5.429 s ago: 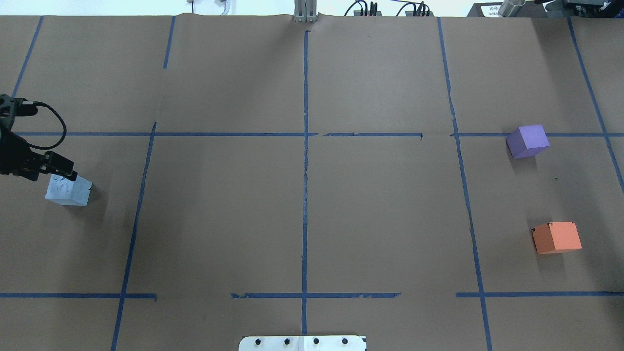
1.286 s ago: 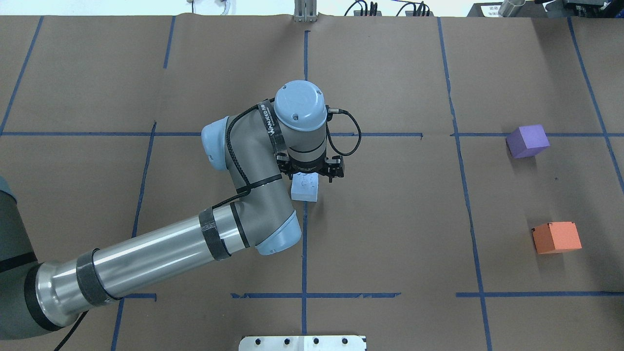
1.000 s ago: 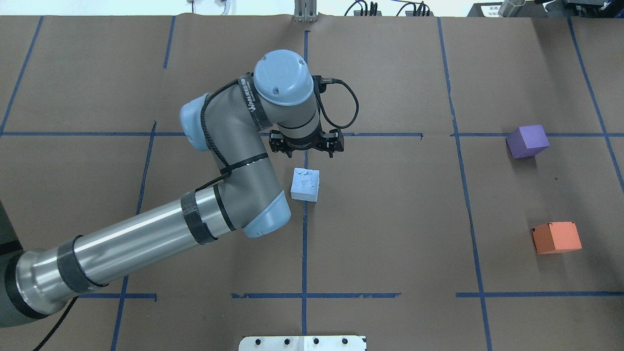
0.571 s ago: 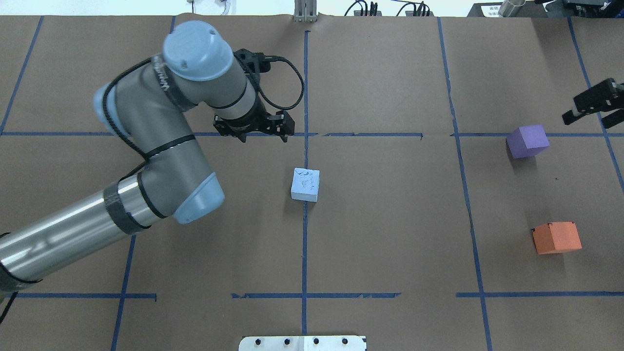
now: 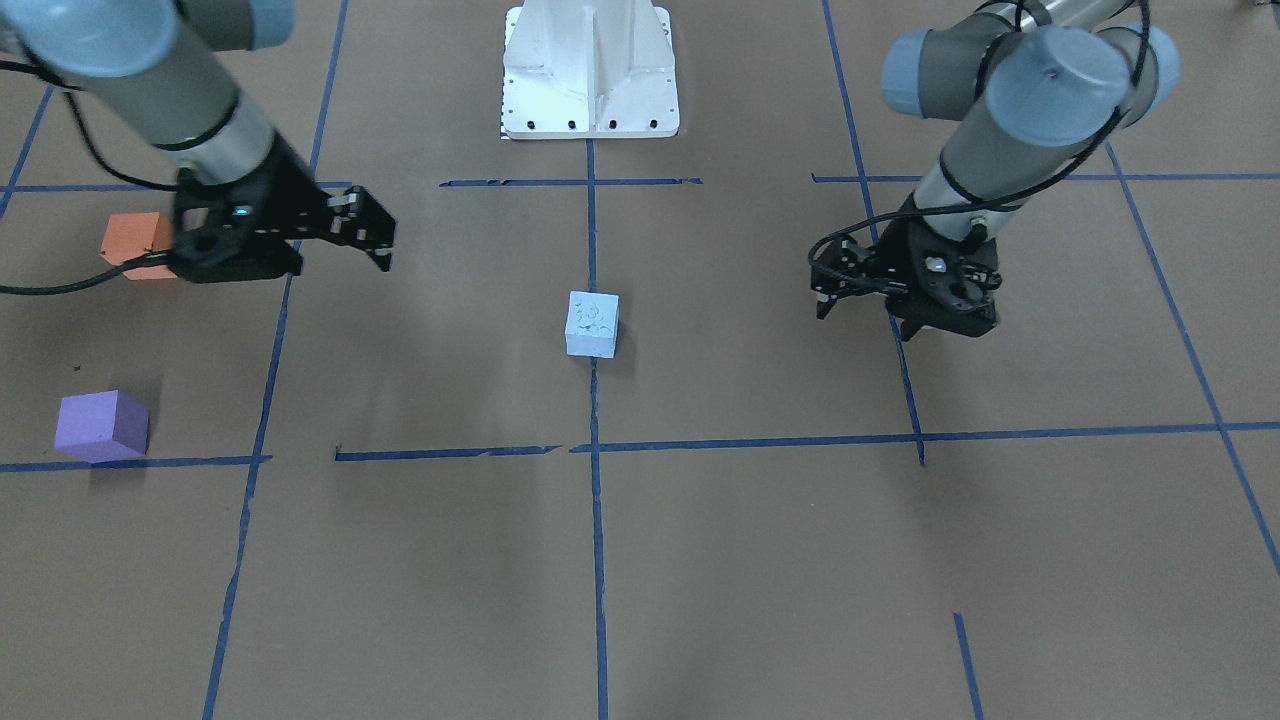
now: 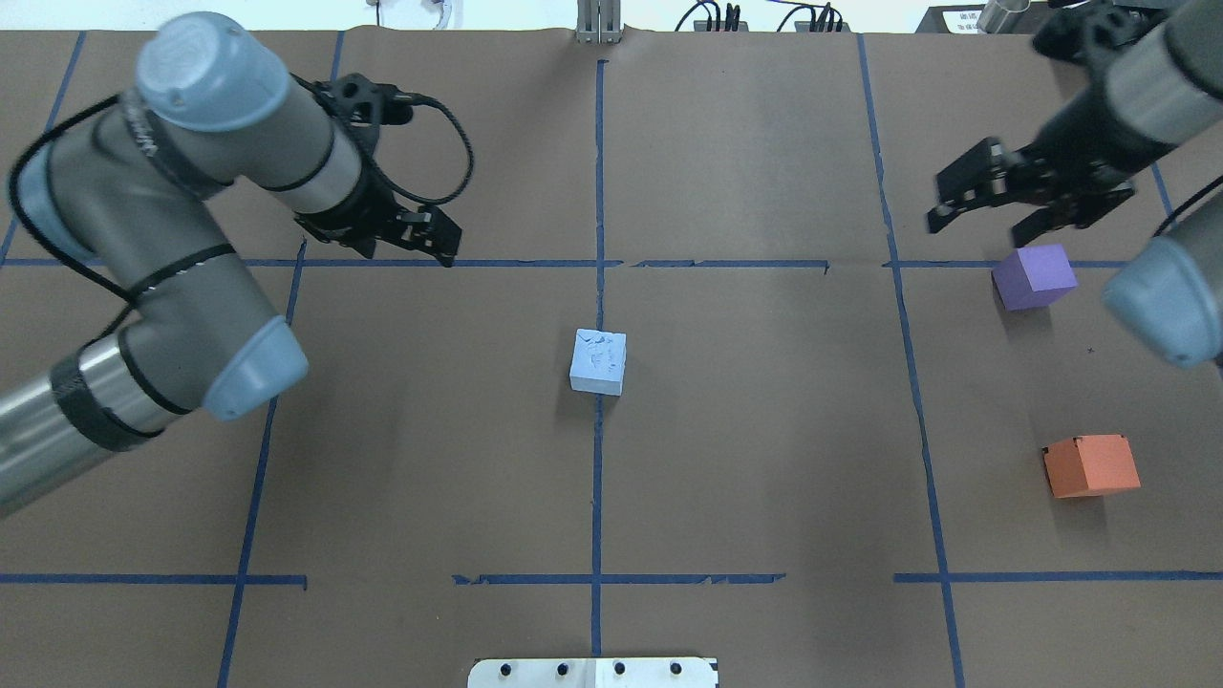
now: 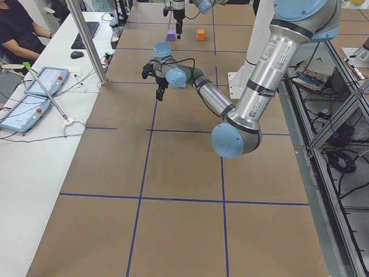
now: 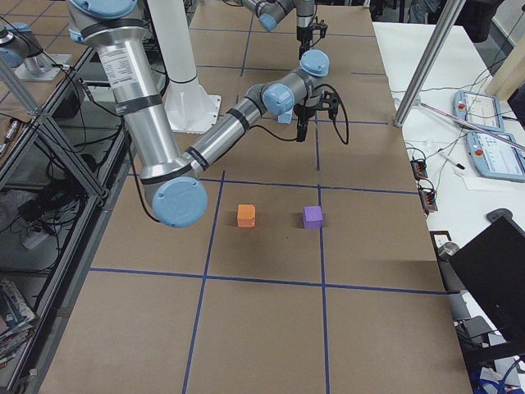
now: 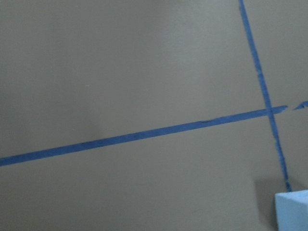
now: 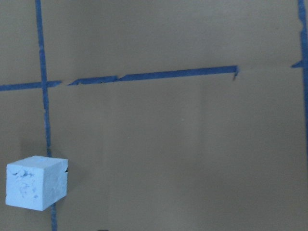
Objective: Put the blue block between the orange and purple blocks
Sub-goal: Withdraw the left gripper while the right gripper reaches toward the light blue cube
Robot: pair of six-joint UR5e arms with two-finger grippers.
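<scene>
Tracking progress: you're about at the halfway handoff, I'd say. The blue block (image 6: pixel 599 361) sits free on the worktop (image 6: pixel 764 430), dead centre on the long blue tape line (image 6: pixel 598 191), well apart from both target cubes.
Left to do: the gap between the purple block (image 6: pixel 1034 276) and the orange block (image 6: pixel 1091 465) has nothing in it yet. You'd need the blue block picked up again, carried over to the robot's right side and set down between those two.
Left tool (image 5: pixel 862 315): jaws apart, holding nothing, hanging above the worktop on the robot's left of the blue block and clear of it.
Right tool (image 6: pixel 975 227): jaws apart too and empty, up near the far side of the purple block without touching it, and well apart from the blue block. My guess is this one takes over the carry.
Changed since earlier: a few seconds back the blue block was way over at the left edge with the left tool at it. About a second ago that tool was already open and empty near it at centre, and since then it has risen and backed off. The right tool was barely poking in at the edge a moment ago and has reached further in.
Unchanged: purple and orange haven't budged.
</scene>
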